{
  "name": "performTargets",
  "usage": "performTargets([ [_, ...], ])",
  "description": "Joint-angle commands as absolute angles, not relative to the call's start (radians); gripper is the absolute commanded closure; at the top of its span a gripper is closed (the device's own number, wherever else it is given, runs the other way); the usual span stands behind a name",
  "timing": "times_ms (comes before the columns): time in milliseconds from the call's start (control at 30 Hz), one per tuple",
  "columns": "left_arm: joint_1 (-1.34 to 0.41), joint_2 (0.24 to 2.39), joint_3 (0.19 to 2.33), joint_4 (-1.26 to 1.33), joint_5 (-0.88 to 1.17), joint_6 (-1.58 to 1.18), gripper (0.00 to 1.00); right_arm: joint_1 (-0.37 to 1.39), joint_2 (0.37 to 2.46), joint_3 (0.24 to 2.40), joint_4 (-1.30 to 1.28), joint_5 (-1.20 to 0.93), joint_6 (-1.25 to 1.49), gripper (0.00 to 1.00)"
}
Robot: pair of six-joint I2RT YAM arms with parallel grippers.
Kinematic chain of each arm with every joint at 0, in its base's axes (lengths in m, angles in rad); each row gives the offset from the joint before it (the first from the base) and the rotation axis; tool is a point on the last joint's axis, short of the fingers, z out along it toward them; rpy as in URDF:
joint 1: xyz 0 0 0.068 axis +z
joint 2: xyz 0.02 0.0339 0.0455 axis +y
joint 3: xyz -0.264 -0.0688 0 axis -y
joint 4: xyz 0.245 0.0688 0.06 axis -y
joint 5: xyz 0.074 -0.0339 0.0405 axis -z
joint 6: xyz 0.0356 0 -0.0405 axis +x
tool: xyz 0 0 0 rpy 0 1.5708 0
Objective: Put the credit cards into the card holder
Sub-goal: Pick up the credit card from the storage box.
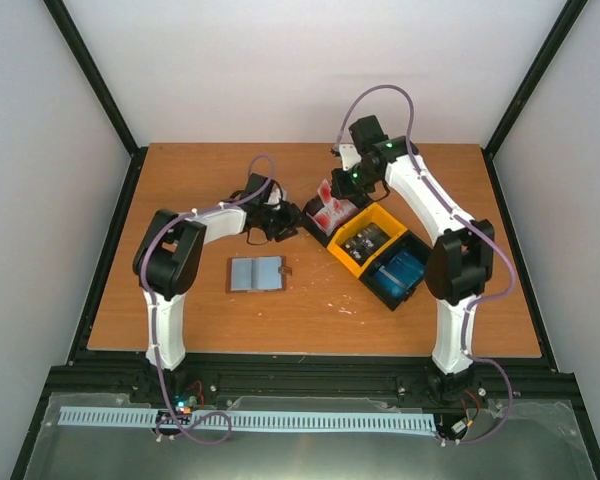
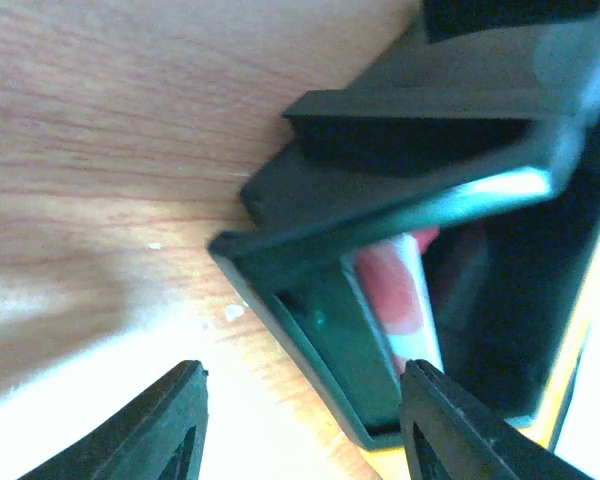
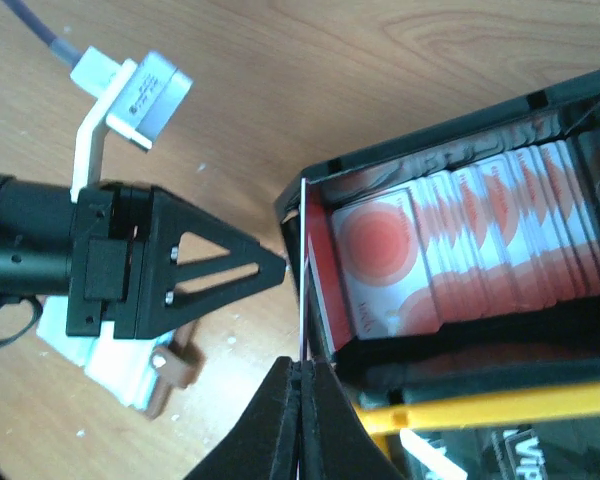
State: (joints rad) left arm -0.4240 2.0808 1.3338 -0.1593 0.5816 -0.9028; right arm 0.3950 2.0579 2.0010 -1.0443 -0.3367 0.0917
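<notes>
Nearest me, left of the middle of the wooden bench (image 1: 180,180) and toward its near edge, the card holder (image 1: 255,273) lay opened flat. Its grey-blue lining faced up and a small brown tab stuck out on its right side. It looked soft and leathery, likely to slide or flop if nudged.

Further in, right of centre, three plastic bins ran in a slanted row. A black bin (image 1: 385,298) held blue cards (image 1: 400,270), a yellow bin (image 1: 342,258) held dark cards (image 1: 365,240), and farthest back another black bin (image 3: 420,135) was packed with a leaning stack of red-and-white credit cards (image 3: 500,230).

At that far bin's left corner the right gripper (image 3: 302,365) had its jaws pinched flat on a single credit card (image 3: 302,260). The card stood edge-on as a thin pale line in my right wrist view, but its red-and-white face showed from above. The left gripper (image 2: 305,375) pointed at the same corner from the bench side, its jaws apart and holding nothing.

The cards looked light, stiff, glossy and thin. I judged them slippery and apt to swivel in a pinch, so best gripped across the flat faces near one short end, leaving the other end free to slide into a pocket. The holder would probably need steadying.
</notes>
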Motion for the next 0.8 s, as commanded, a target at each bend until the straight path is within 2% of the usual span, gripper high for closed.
performTargets([
  [0, -0.433, 1.930, 1.319, -0.205, 0.496, -0.840, 0.42, 0.388, 1.899, 1.885, -0.976, -0.430, 0.148, 0.97],
  [200, -0.421, 1.736, 1.229, -0.246, 0.429, -0.805, 0.32, 0.388, 1.729, 1.675, -0.738, -0.640, 0.353, 0.97],
  [467, -0.351, 1.384, 0.994, -0.199, 0.434, -0.895, 0.20, 0.394, 1.518, 1.359, -0.320, -0.760, 0.697, 0.97],
  [700, -0.326, 1.128, 0.867, -0.078, 0.480, -0.950, 0.01, 0.458, 1.483, 1.265, -0.174, -0.836, 0.825, 0.97],
  [767, -0.325, 1.096, 0.843, -0.030, 0.523, -0.958, 0.00, 0.485, 1.486, 1.254, -0.098, -0.867, 0.879, 0.97],
])
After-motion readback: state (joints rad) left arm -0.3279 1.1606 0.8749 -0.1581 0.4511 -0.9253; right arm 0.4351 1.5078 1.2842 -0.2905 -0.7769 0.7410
